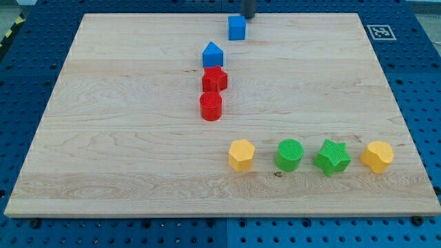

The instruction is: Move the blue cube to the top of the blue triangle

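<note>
Wooden counter [124, 172] on a blue pegboard base [27, 83], seen from the near long edge. No claw on this arm, so nothing is open, closed or held; it ends in a dark rod [248, 7] that comes in at the counter's far edge, a bit right of the middle. Only the rod's lower part shows. My tip [248, 17] sits right behind the blue cube [237, 27], at the cube's far right corner, touching or nearly touching, can't tell which.

The blue cube is close to the far edge, near the middle of it. The blue triangle [213, 54] lies nearer the middle of the counter, below and slightly left of the cube, with a clear gap between them. Just below the triangle, touching or almost touching, is a red star-like block [214, 79], and right below that a red cylinder [211, 106]. These four form a slightly slanted column from the far edge toward the centre.

Along the near edge, on the right half, there's a row of four blocks, each apart from the next: a yellow hexagonal block [242, 154], a green cylinder [289, 154], a green star [333, 157] and a yellow block [377, 156] of unclear shape closest to the near right corner.

A black and white marker tag [379, 32] sits at the far right corner.
</note>
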Robot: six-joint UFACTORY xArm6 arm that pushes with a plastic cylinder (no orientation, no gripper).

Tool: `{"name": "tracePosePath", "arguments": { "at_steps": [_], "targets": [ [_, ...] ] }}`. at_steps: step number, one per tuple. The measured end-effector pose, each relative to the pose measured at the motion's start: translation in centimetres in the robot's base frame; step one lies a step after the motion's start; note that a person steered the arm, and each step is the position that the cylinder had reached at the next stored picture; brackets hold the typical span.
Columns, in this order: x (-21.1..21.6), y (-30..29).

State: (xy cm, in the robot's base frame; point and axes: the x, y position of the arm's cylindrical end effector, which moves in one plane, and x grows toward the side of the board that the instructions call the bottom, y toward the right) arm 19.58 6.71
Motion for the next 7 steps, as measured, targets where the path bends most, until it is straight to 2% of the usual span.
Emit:
{"name": "tracePosePath", "arguments": {
  "at_steps": [3,5,7],
  "targets": [
    [5.1,-1.2],
    [5.2,-4.5],
    [6.3,-5.1]
  ]
}}
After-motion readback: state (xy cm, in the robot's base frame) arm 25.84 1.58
